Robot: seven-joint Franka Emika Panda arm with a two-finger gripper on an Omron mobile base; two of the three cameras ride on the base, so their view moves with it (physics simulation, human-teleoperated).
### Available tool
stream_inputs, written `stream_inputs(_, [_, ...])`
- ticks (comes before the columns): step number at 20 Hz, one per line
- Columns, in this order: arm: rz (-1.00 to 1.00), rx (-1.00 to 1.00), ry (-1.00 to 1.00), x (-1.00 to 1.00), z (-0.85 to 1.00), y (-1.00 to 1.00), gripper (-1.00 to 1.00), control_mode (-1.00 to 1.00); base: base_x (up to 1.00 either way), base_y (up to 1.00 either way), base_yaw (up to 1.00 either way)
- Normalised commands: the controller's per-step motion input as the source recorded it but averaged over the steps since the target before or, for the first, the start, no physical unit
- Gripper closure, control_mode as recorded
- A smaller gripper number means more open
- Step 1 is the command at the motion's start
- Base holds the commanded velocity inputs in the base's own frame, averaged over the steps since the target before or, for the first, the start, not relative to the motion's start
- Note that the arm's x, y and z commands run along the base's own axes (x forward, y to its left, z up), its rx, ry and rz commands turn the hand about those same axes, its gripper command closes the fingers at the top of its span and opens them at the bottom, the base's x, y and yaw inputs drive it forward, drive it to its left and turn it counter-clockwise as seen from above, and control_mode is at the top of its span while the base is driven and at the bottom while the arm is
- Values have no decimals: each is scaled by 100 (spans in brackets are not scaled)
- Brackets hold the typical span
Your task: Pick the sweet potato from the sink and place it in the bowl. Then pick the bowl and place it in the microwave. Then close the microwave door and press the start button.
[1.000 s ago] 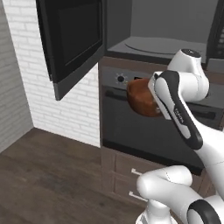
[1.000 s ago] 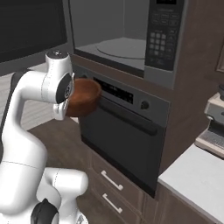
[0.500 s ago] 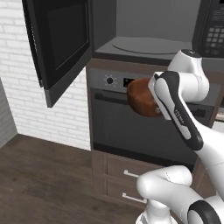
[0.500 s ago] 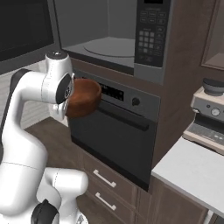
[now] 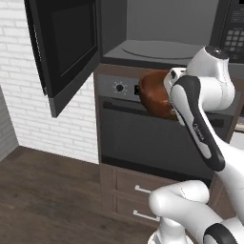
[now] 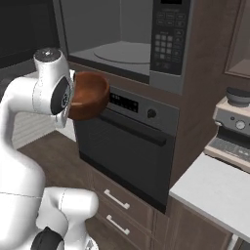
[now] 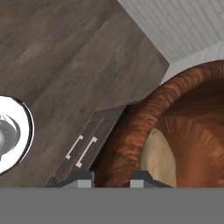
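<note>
Straddling bowl rim, seemingly: claw

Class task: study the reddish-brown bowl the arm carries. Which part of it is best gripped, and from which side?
Grip the bowl by its thin rim, one finger inside, one outside, coming from above. Its body looks too wide to span, and the sweet potato lies inside. The gripper already straddles the rim this way.

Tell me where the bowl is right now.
The bowl is held up at the arm's end in front of the oven's control strip, just below the open microwave. In the hand view, the sweet potato lies inside it.
</note>
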Motion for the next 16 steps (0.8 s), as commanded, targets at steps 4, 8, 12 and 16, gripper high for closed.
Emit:
stream_inputs(4, [-17,-5,-28,-2,57,18,100,-100,0,0,0])
stream_inputs(8, [-22,-2,-27,8,57,0,100,-100,0,0,0])
stream_inputs(12, [-16,0,-21,15,64,-4,100,-100,0,0,0])
stream_inputs(16, [-13,0,-3,29,56,-17,100,-100,0,0,0])
